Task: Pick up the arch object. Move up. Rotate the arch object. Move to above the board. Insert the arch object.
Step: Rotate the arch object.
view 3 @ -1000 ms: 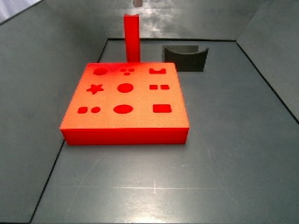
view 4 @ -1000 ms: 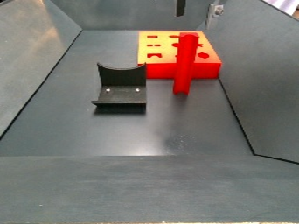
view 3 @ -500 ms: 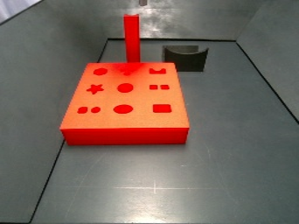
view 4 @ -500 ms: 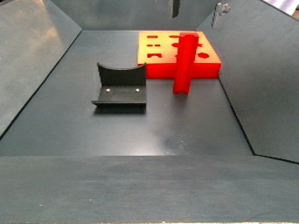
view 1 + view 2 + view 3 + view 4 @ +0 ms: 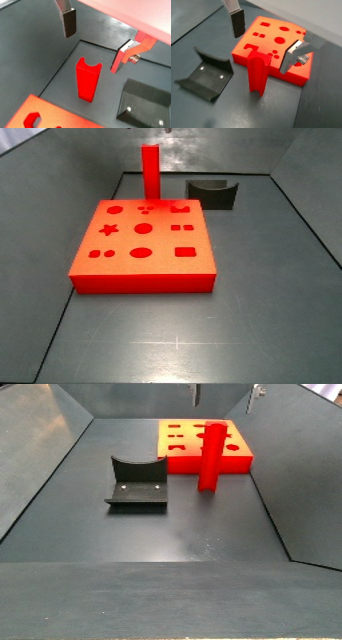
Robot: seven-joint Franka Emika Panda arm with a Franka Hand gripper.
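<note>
Our end effector (image 5: 97, 42) hangs spread and empty, straight above the red bar (image 5: 87, 86), with nothing between its fingers (image 5: 69, 23). The bar stands upright on the surface, its long axis vertical, just beside the back edge of the board (image 5: 144, 243) and near the dark grey block (image 5: 206, 80). In both wrist views the bar's notched top sits below and between the two fingers, so we judge the coming move to be a straight descent along the bar's axis until the pads flank its upper end.
</note>
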